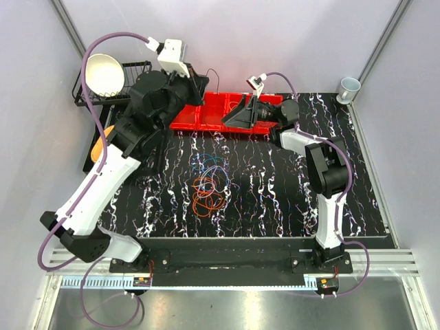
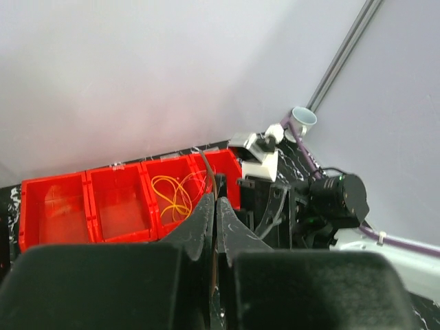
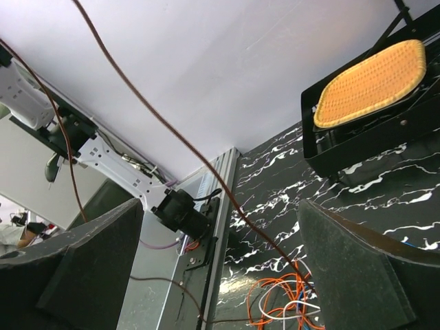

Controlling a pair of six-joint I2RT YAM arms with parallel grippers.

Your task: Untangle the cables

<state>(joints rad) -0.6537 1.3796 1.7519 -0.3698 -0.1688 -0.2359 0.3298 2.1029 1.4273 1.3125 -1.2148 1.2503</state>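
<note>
The heap of cables (image 1: 210,185) lies mid-table on the black marbled table (image 1: 275,206), orange loops on the near side with blue and pale strands mixed in toward the far side; both grippers are up over the red bins (image 1: 196,117) at the back, so the tangle sits toward the arm bases from each of them. The left gripper (image 2: 214,203) is pinched tight on one thin brown strand (image 3: 185,148); that strand hangs slack, arching up from the left hand and then down into the orange loops, so its long axis goes from the far bins toward the middle of the table. The right gripper (image 3: 220,206) stands wide apart, holding nothing; in its wrist view the brown strand crosses the gap between its fingers, though I cannot tell how far off the strand is. The left arm is stretched long and raised, its wrist held about level over the bins; the right arm is folded back at the elbow, its hand aimed leftward and low. One yellow coil (image 2: 175,196) already rests in a bin compartment. I'd judge that the left hand is the nearer to the strand, and that the coming move depends on drawing along that slack line without dragging the whole heap.
</note>
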